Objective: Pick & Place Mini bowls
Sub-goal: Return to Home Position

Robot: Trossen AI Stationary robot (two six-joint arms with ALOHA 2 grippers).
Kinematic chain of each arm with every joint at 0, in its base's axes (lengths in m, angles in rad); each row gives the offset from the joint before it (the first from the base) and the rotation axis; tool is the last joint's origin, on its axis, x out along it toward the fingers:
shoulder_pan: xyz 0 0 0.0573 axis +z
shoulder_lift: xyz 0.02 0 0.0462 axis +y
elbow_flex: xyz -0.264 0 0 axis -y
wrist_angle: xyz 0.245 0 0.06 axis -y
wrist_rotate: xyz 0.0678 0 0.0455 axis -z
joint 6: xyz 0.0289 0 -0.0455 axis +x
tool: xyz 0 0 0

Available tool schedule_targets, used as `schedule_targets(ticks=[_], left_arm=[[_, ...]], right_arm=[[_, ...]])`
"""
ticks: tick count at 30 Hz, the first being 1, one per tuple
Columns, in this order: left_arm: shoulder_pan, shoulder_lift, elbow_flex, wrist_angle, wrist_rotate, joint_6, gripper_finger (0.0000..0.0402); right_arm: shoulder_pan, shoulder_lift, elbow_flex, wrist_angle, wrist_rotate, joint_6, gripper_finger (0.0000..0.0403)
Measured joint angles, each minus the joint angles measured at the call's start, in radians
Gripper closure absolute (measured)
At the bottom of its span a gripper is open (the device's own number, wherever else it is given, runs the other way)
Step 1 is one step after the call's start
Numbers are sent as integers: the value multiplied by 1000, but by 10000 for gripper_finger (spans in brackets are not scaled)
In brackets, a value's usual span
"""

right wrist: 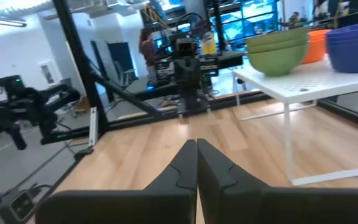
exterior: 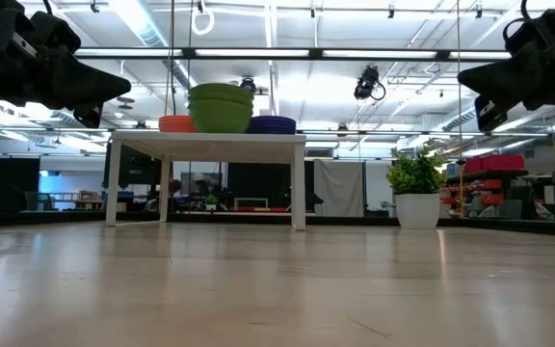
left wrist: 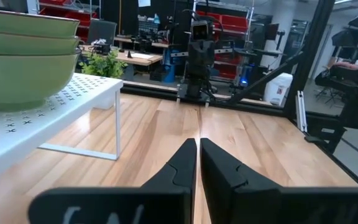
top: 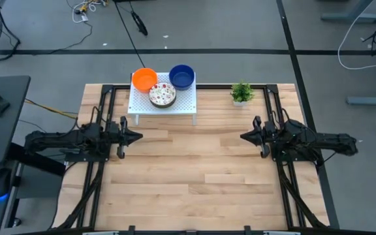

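Three tidy stacks of mini bowls on the rack and two empty arms: this reads as the wrap-up.

Starting at 9 o'clock on the bench [top: 194, 189], the left end effector [top: 138, 137] hangs clear of the wood. It points across toward 3 o'clock with its fingers pressed together on nothing.

On to 12 o'clock, where the white rack [top: 187, 106] carries the lot. The orange stack [top: 144, 79] is at its 10 o'clock corner. The speckled stack [top: 162, 95] is just beside it, nearer the front edge, and the blue stack [top: 181, 76] is at the 2 o'clock corner. No bowl shows down on the bench itself.

At 1 o'clock the potted plant [top: 242, 93] stands apart from the rack. Then at 3 o'clock comes the right end effector [top: 245, 136], a mirror of the left: fingers closed, carrying nothing, aimed toward 9 o'clock.

By my reading the sorting is done, and what remains is parking the arms. To do that well:

- Draw each arm straight back along its own side, away from the 12 o'clock end.
- Keep height over the bench until the arms are folded.
- Leave the fingers shut so nothing catches.
- Move slowly and evenly, with the two arms well apart.

The thing to watch is the speckled stack. It sits closest to the rack's front edge, and a careless wrist swing on the left would reach it first. The plant is the nearest thing on the right arm's side.
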Motion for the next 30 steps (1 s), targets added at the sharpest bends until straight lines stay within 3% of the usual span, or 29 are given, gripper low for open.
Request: schedule_targets(ticks=[9, 14, 30], left_arm=[[0, 0, 0, 1, 0, 0, 374], [0, 0, 0, 1, 0, 0, 374], [0, 0, 0, 1, 0, 0, 374]], right_arm=[[86, 0, 0, -5, 11, -205, 399], [105, 0, 0, -19, 93, -175, 399], [110, 9, 0, -19, 99, -176, 399]])
